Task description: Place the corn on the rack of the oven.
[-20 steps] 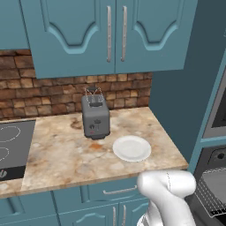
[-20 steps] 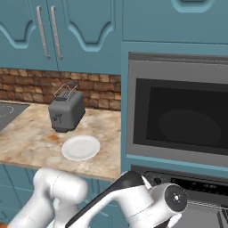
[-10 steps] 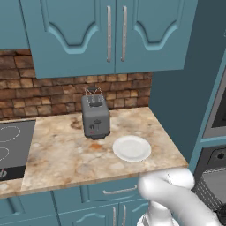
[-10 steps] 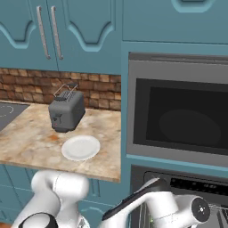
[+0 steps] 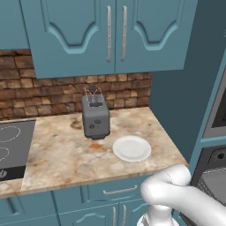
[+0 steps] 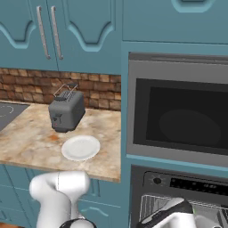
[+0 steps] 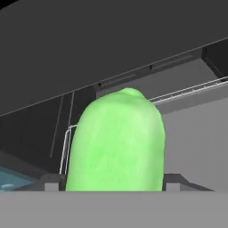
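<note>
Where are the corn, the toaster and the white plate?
corn (image 7: 116,142), hand view, middle of the green husk.
toaster (image 5: 95,117), left base view, its grey front.
white plate (image 6: 80,148), right base view, its centre.

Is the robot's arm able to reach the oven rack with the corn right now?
Probably yes. The corn sits in the jaws, already at the open oven, with the rack wires just beyond and nothing between them.
</note>
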Motion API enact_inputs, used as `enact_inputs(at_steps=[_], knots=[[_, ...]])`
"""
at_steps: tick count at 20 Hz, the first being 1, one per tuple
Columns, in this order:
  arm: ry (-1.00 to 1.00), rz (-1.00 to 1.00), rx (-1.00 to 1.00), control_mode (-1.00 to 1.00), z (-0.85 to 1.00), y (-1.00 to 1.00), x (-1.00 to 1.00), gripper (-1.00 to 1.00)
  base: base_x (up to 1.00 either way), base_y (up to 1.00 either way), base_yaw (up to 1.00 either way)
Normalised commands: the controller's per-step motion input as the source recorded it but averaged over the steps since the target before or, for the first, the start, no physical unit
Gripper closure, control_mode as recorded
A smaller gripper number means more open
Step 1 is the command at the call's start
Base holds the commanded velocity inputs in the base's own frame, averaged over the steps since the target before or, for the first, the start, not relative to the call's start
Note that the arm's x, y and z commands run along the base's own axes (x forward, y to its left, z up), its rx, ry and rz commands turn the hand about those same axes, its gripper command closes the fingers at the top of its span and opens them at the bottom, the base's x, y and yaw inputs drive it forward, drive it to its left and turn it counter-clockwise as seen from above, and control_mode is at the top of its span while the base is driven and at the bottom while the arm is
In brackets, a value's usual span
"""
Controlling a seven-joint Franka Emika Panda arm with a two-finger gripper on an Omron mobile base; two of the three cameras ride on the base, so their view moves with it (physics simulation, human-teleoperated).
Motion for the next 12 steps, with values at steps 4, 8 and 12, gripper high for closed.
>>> enact_inputs(at_steps=[4,8,12], knots=[[-0.01,0.01,-0.20,-1.00,-0.64,-0.36,0.44,1.00,0.00,0.00,0.00],[0.04,-0.03,-0.02,-1.00,-0.31,-0.09,0.44,1.00,0.00,0.00,0.00],[0.04,-0.04,-0.06,-1.00,-0.60,-0.17,0.36,1.00,0.00,0.00,0.00]])
